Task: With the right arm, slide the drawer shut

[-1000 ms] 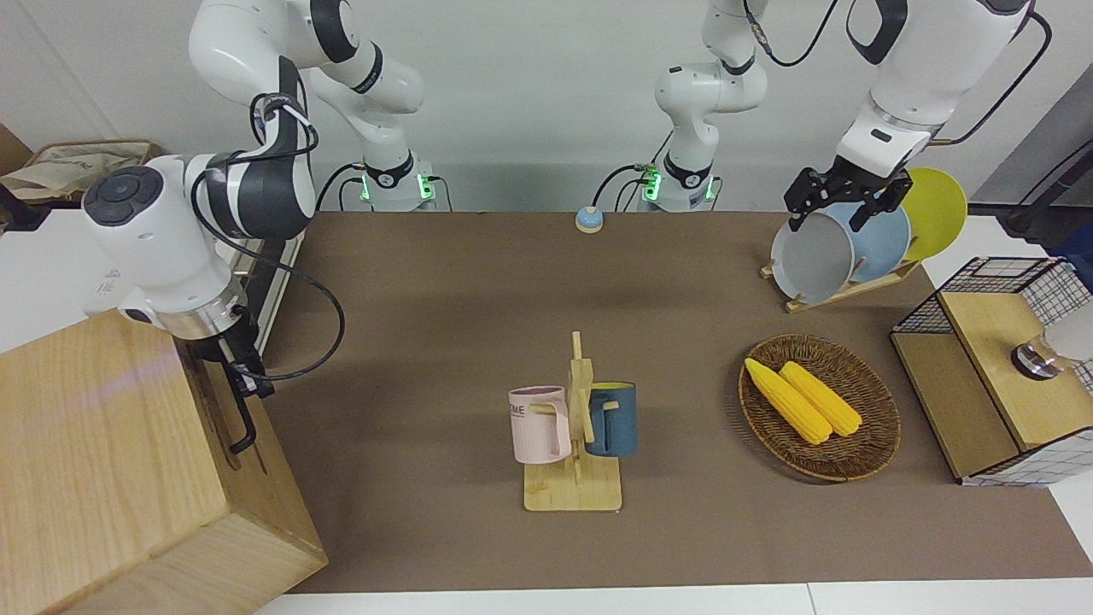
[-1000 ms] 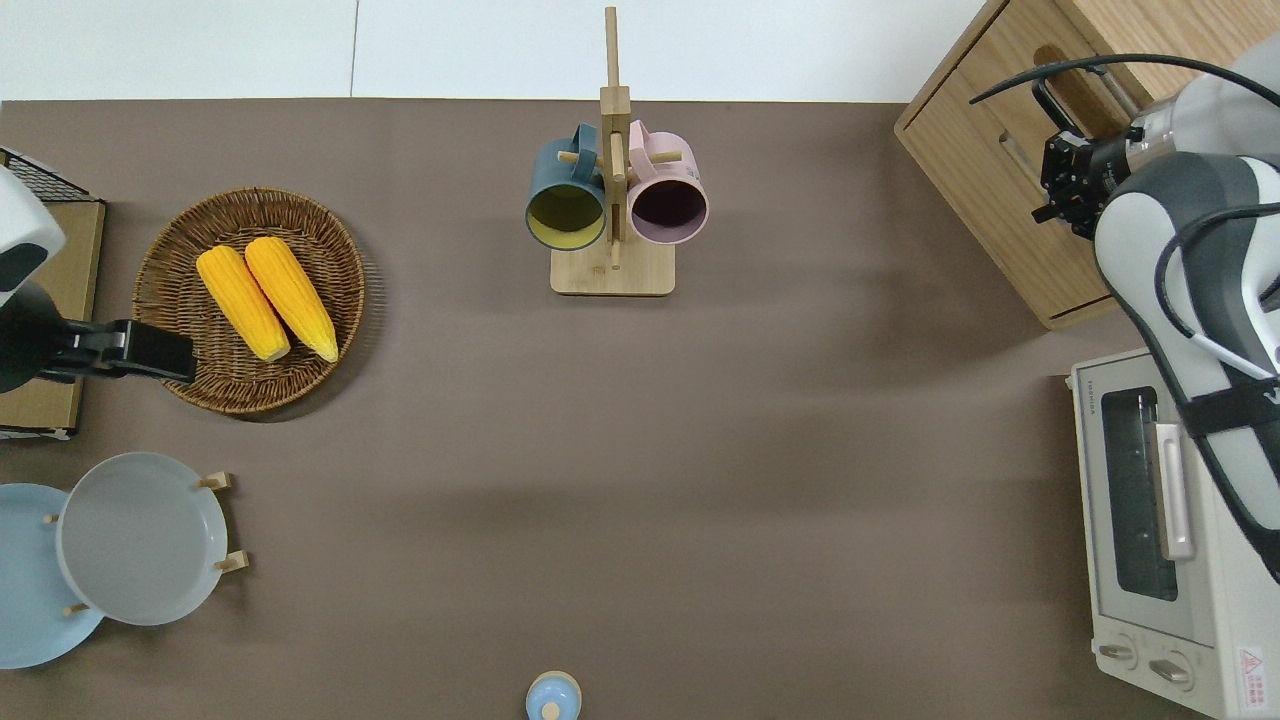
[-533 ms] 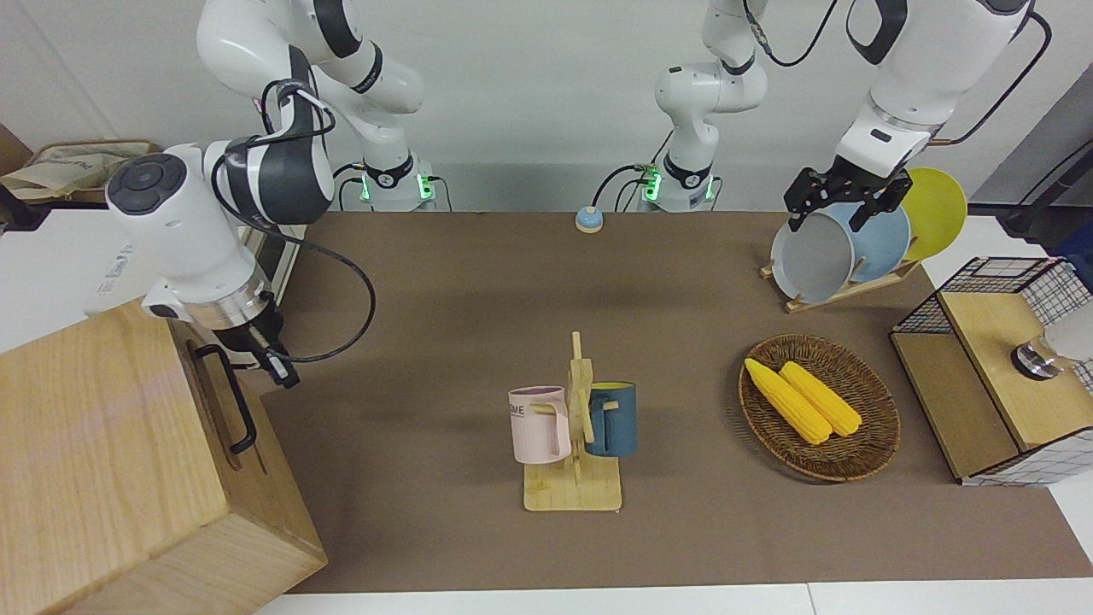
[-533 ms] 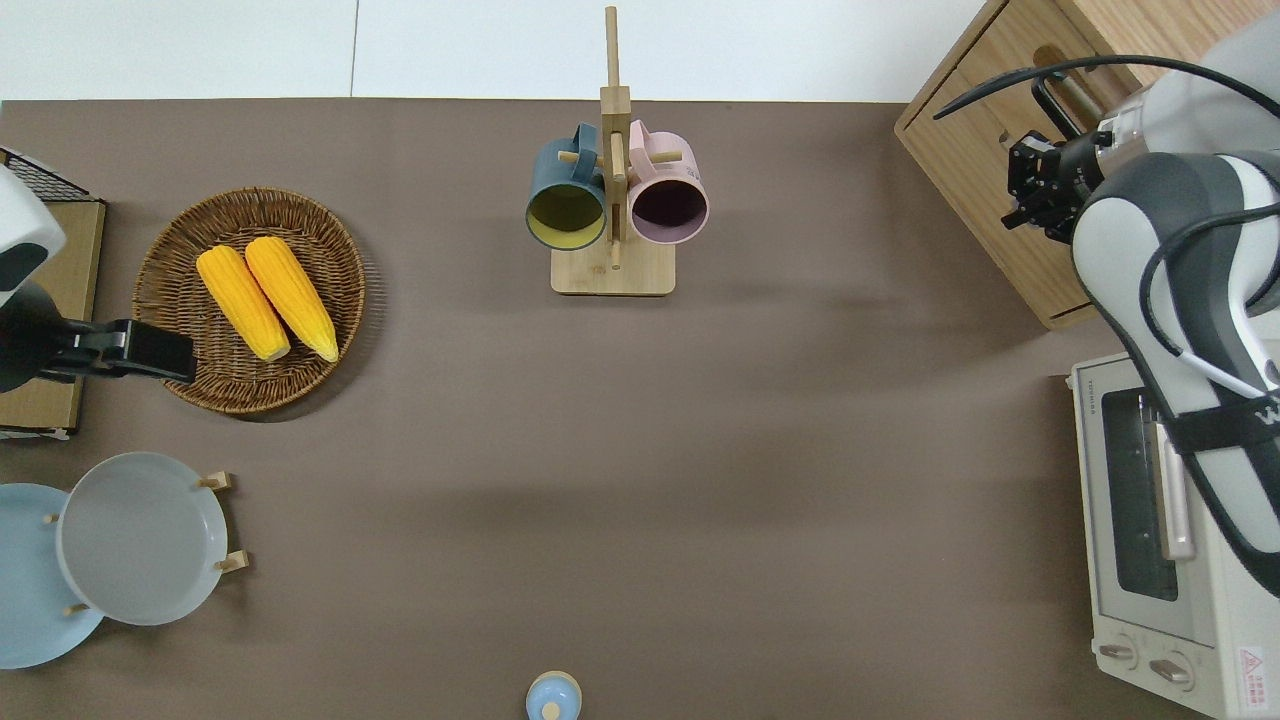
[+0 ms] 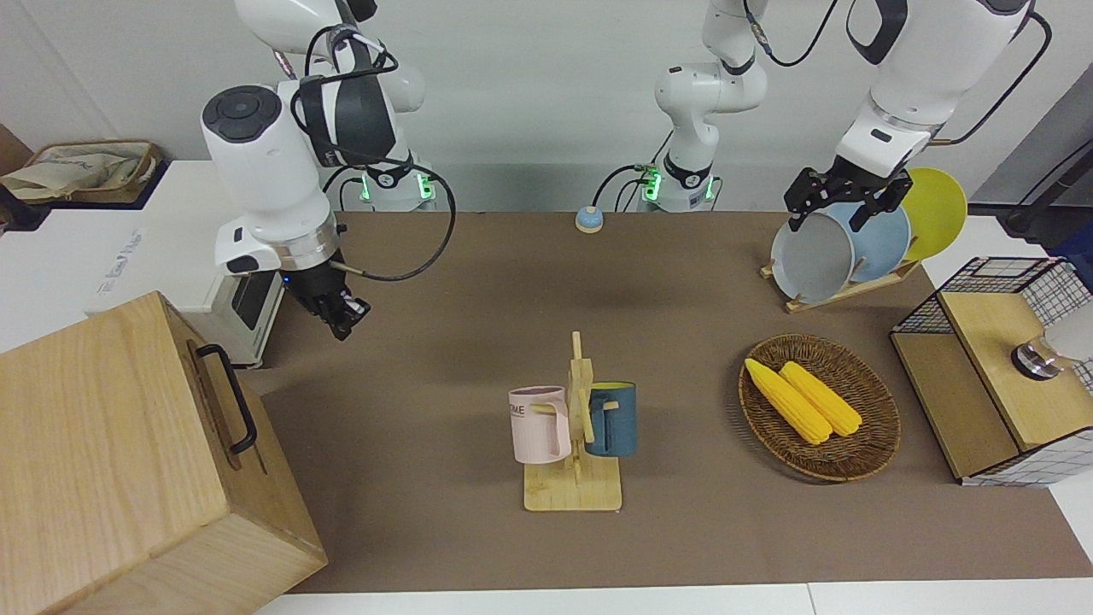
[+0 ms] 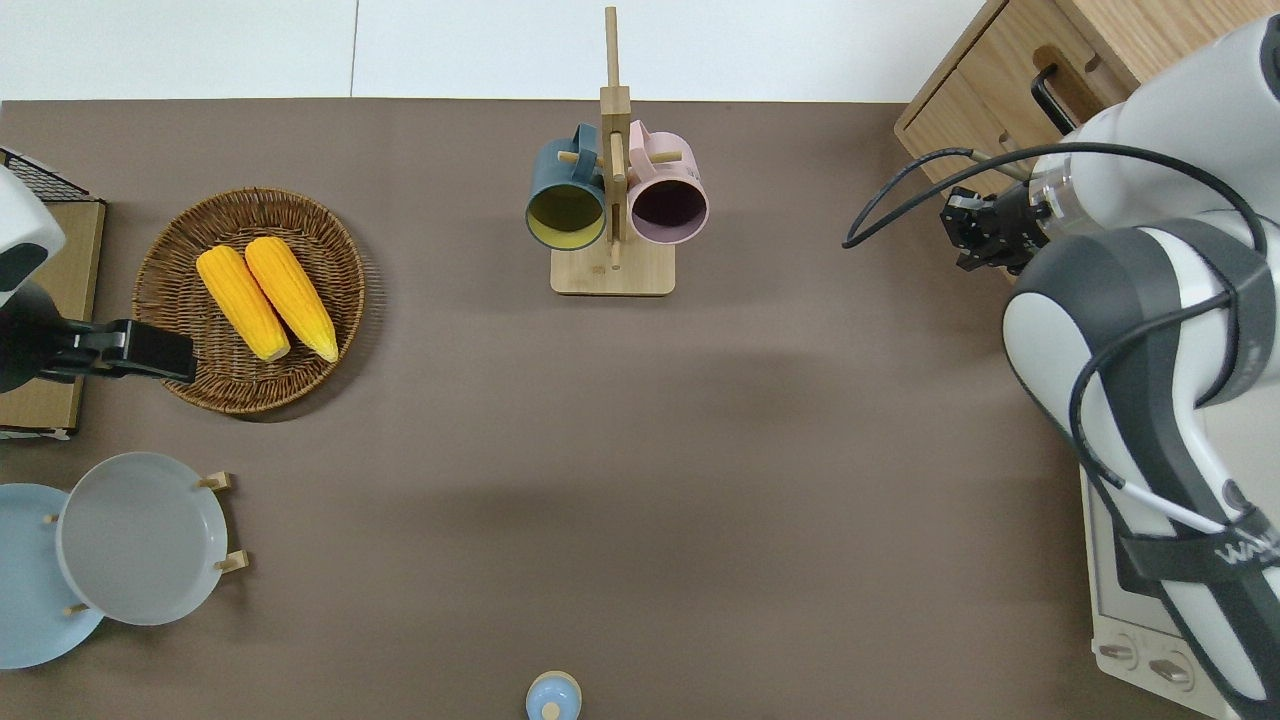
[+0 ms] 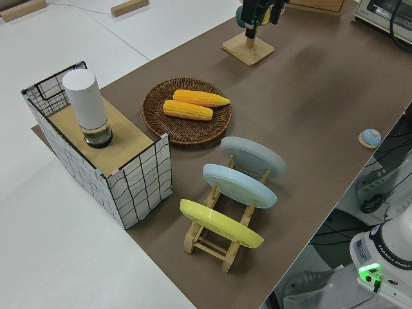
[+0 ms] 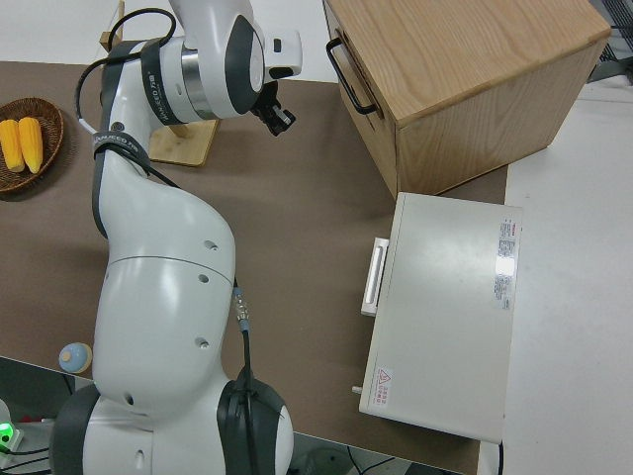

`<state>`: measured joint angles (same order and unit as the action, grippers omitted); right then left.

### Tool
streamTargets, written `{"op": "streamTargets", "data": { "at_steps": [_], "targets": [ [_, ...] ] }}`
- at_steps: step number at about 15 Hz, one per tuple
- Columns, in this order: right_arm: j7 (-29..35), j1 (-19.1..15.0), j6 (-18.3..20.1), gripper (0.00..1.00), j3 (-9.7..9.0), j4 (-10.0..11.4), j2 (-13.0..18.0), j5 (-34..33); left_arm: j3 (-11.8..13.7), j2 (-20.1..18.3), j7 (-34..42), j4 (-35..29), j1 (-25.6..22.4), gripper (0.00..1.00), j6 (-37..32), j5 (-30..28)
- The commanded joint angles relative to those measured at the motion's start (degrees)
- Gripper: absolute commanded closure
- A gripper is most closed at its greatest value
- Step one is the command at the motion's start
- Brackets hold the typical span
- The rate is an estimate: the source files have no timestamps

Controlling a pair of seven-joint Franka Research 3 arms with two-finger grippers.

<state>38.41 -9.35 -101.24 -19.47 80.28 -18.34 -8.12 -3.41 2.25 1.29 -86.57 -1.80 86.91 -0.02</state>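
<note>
right gripper (image 5: 341,319) hung in the air over bare brown table (image 6: 620,440), near the front of the cabinet (image 5: 128,461) but apart from it. it held nothing; how wide its fingers stood, i could not tell. the drawer (image 5: 224,401) sat flush in the cabinet, closed, with its black bar handle (image 5: 230,395) free. the cabinet stood at the right arm's end of the table, just beside the white oven (image 8: 440,317), farther from the robots than it. left arm was parked.
</note>
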Motion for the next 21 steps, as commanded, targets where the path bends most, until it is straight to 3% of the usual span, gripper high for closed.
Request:
{"op": "streamTargets", "data": {
  "at_steps": [1,6,11,12,13,14,15,18,21],
  "targets": [
    [-11.83,0.21,-0.36,1.0,1.72,4.53,5.41,-0.06,-0.37,0.65,0.56,1.49,-0.22,0.01,-1.13,0.98],
    [-23.19,0.21,2.09,1.0,4.0,4.88,8.49,4.24,-0.37,0.65,0.56,1.49,-0.22,0.01,-1.13,0.98],
    [-24.79,0.3,3.77,0.99,4.18,4.53,9.81,6.62,-0.37,0.65,0.56,1.49,-0.22,0.01,-1.13,0.98],
    [-24.79,0.3,3.77,0.901,4.18,4.45,9.9,6.97,-0.37,0.65,0.56,1.49,-0.22,0.01,-1.13,0.98],
    [-24.7,0.3,3.68,0.629,4.18,4.45,9.81,7.06,-0.37,0.65,0.56,1.49,-0.22,0.01,-1.13,0.98],
    [-24.7,0.3,3.68,0.201,4.18,4.36,9.72,7.06,-0.37,0.65,0.56,1.49,-0.22,0.01,-1.13,0.98],
    [-24.78,0.21,3.68,0.015,4.18,4.18,9.72,6.89,-0.37,0.65,0.56,1.49,-0.22,0.01,-1.13,0.98],
    [-24.7,-0.32,3.77,0.013,4.01,3.83,9.81,6.89,-0.37,0.65,0.56,1.49,-0.22,0.01,-1.13,0.98],
    [-28.55,-0.85,7.01,0.011,3.83,1.02,9.02,6.63,-0.37,0.65,0.56,1.49,-0.22,0.01,-1.13,0.98]
  ]
}}
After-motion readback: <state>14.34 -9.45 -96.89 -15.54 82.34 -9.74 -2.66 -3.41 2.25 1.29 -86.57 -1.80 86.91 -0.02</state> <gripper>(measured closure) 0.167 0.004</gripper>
